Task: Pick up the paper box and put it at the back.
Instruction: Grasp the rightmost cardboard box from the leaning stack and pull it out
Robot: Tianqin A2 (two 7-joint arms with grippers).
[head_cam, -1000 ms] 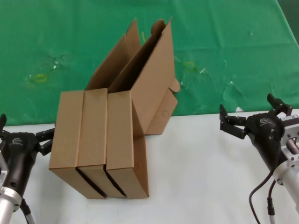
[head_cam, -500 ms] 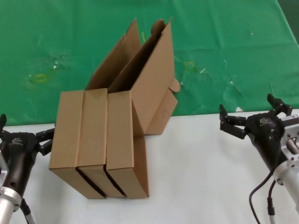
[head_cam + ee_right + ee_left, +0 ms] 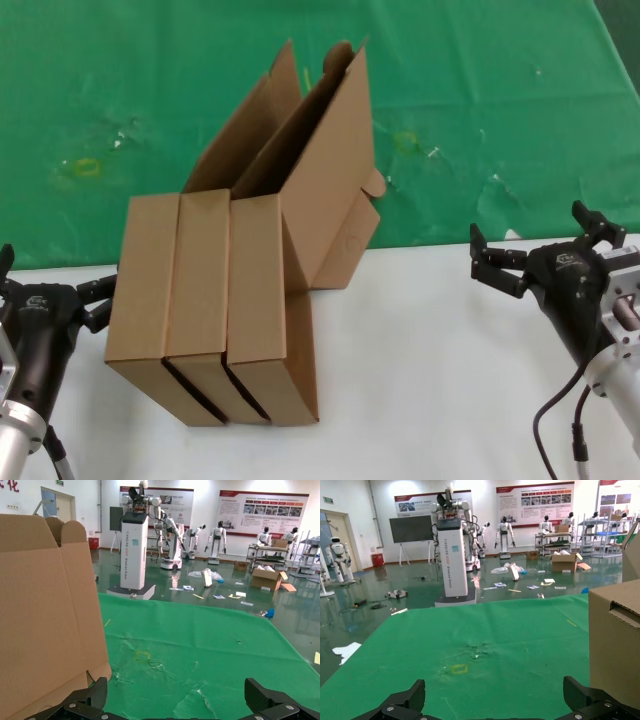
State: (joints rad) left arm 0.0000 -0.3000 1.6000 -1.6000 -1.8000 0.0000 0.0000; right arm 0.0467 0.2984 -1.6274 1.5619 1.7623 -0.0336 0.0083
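Paper box (image 3: 325, 190) is standing with its lid raised at the desk's (image 3: 430, 350) back edge, leaning against two other boxes (image 3: 205, 300) packed beside it. Left tool (image 3: 60, 300) is waiting released just beside those boxes; right tool (image 3: 530, 255) is waiting released, well apart to the box's right. Judged risk: a pull on the loose lid is likely tipping the box or dragging its neighbours before it reaches the green cloth (image 3: 480, 90).

My two grippers, left (image 3: 55, 290) and right (image 3: 540, 245), are matte black. The paper box (image 3: 320, 190) and two other boxes (image 3: 165, 290) are plain brown cardboard. The green cloth (image 3: 480, 80) carries faint yellowish stains at ten o'clock and white flecks. The tabletop (image 3: 430, 380) is white.
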